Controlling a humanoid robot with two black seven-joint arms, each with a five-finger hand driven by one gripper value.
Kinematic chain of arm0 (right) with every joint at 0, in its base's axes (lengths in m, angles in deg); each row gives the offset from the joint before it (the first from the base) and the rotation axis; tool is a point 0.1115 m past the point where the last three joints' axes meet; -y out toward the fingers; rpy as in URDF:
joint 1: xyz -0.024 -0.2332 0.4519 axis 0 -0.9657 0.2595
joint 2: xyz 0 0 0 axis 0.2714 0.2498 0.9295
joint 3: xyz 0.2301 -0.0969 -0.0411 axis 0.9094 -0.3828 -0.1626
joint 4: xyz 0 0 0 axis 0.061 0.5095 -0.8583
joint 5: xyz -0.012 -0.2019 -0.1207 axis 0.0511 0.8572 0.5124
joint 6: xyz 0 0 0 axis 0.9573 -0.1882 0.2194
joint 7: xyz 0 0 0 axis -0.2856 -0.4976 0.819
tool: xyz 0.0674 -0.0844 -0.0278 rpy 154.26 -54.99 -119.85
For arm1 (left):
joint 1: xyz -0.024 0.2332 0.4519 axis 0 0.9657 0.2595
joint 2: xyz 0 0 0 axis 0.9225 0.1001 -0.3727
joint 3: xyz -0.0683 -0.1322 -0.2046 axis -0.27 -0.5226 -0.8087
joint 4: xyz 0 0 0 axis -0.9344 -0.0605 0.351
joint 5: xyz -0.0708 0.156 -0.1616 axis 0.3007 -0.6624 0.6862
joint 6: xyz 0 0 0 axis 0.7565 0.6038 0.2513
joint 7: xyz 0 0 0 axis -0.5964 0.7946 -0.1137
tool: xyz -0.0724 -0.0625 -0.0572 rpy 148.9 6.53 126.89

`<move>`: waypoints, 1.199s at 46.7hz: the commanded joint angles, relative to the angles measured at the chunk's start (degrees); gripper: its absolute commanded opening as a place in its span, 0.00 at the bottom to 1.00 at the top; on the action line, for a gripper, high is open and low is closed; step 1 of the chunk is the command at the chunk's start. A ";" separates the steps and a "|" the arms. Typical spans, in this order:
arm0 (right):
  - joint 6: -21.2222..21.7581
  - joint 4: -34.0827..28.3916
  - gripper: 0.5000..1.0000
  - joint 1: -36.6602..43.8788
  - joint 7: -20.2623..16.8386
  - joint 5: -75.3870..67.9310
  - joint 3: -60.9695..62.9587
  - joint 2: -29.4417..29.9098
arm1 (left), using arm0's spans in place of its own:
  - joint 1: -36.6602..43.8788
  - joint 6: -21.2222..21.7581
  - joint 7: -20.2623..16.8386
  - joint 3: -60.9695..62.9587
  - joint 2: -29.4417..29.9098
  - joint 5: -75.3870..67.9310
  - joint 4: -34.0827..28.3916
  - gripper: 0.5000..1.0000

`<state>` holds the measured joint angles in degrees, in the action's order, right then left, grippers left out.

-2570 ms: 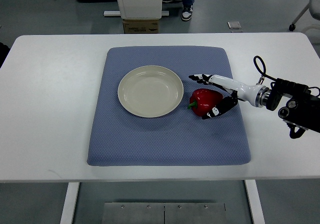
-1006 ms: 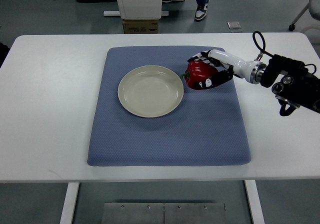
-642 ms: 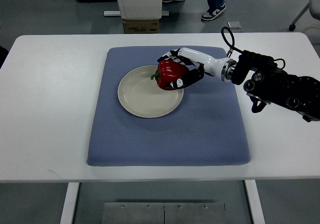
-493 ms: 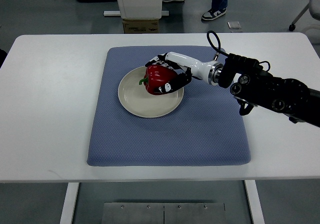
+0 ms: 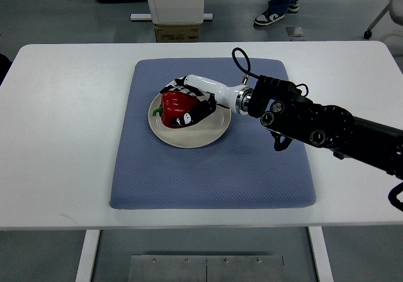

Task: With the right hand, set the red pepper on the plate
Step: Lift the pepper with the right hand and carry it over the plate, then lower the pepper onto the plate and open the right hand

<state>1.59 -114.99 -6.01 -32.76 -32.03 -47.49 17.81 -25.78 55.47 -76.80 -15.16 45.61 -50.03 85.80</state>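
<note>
The red pepper (image 5: 174,106) with its green stem pointing left is over the left half of the cream plate (image 5: 204,133). My right hand (image 5: 184,104) is shut on it, black-and-white fingers wrapped around its top and right side. The right arm reaches in from the right edge across the blue mat (image 5: 212,169). Whether the pepper rests on the plate or hovers just above it I cannot tell. The left arm is out of the picture.
The plate lies on the blue mat in the middle of a white table (image 5: 63,137). A cardboard box (image 5: 177,33) stands on the floor behind the table, and a person's shoes (image 5: 277,14) show at the top.
The right hand has carried the pepper up off the mat and leftward, from right of the plate to over the plate's left half. The arm now stretches farther across the mat.
</note>
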 commanded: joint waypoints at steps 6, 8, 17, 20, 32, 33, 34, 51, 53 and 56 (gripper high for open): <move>-0.10 1.75 0.00 -0.57 -0.58 -0.09 0.00 1.31 | 0.01 0.00 0.00 0.00 0.00 0.00 0.00 1.00; -0.18 1.84 0.00 -0.92 -0.75 0.00 0.00 1.31 | 0.01 0.00 0.00 0.00 0.00 0.00 0.00 1.00; -0.27 3.86 0.00 -1.54 -1.19 -0.09 0.18 1.31 | -0.08 0.00 0.00 0.00 0.00 0.00 0.00 1.00; -0.53 4.13 0.00 -1.97 -1.28 -0.09 0.27 1.31 | -0.08 0.00 0.00 0.00 0.00 0.00 0.00 1.00; -2.29 4.13 0.00 -2.41 -0.84 -0.18 0.27 1.31 | -0.08 0.00 0.00 0.00 0.00 0.00 0.00 1.00; -2.29 4.13 0.05 -2.41 -0.75 -0.18 0.27 1.31 | -0.08 0.00 0.00 0.00 0.00 0.00 0.00 1.00; -2.29 4.13 0.13 -2.41 -0.75 -0.18 0.35 1.31 | -0.08 0.00 0.00 0.00 0.00 0.00 0.00 1.00; -2.38 4.13 0.92 -2.94 -0.75 -0.62 0.35 1.31 | 0.01 0.00 0.00 0.00 0.00 0.00 0.00 1.00; -2.38 4.13 0.96 -3.12 -0.75 -0.62 0.35 1.31 | 0.01 0.00 0.00 0.00 0.00 0.00 0.00 1.00; -2.38 4.13 0.97 -3.21 -0.75 -0.62 0.35 1.31 | 0.01 0.00 0.00 0.00 0.00 0.00 0.00 1.00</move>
<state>-0.79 -110.87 -9.18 -33.50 -32.65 -47.13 19.12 -25.81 55.47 -76.80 -15.16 45.61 -50.03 85.80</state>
